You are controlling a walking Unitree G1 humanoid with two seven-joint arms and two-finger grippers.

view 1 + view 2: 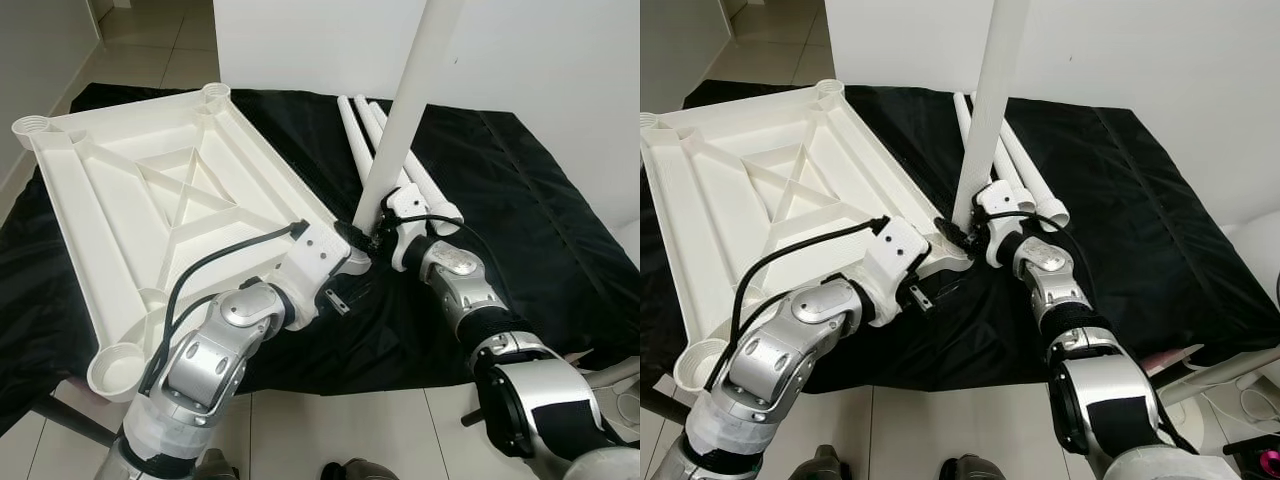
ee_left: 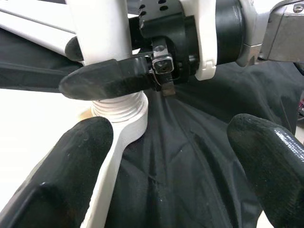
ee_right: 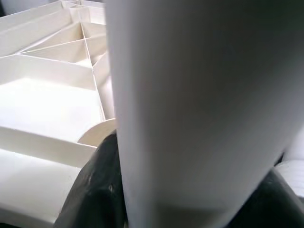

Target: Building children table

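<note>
Presently: white table leg (image 1: 405, 120) upright in corner socket of inverted white tabletop (image 1: 150, 200) on black cloth (image 1: 520, 200). Right gripper (image 1: 378, 228) clenched on leg base; left gripper (image 1: 350, 262) released, fingers (image 2: 71, 156) apart beside socket. Spare legs (image 1: 360, 125) lie behind.

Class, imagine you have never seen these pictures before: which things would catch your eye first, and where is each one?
First, the tall white table leg standing nearly upright at the near corner socket of the upturned white tabletop, gripped near its base by the right gripper. The left gripper is open, close to that same corner. Behind, more white legs lie on the black cloth.
</note>
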